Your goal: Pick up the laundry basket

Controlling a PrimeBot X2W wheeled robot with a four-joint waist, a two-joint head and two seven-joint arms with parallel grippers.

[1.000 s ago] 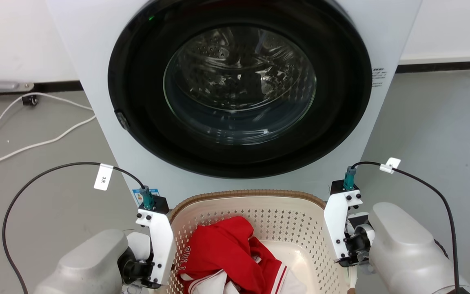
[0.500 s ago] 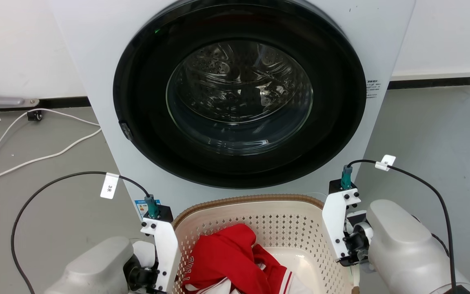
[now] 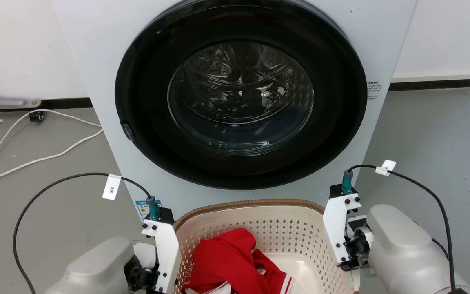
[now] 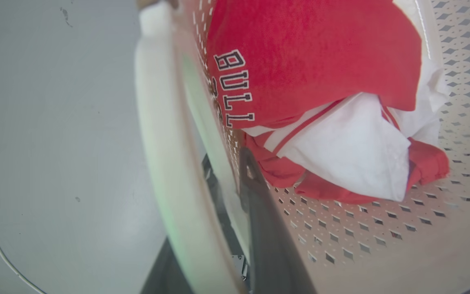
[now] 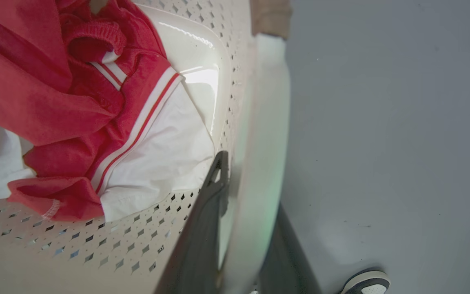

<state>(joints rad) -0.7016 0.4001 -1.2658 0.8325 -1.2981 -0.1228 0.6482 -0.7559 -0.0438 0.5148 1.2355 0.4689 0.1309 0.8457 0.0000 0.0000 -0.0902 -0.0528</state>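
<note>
We note the laundry basket (image 3: 251, 203) just before the washing machine (image 3: 88, 61), between both arms. The left gripper (image 4: 226, 155) and right gripper (image 5: 250, 179) each clamp a white side handle, one finger inside the wall and one outside. The red shirt (image 4: 308, 49) in the basket reads "BULL"; a cable tag (image 3: 111, 187) reads "3米".

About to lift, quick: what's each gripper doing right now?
Left gripper: closed on the left handle of the laundry basket.
Right gripper: closed on the right handle.
</note>
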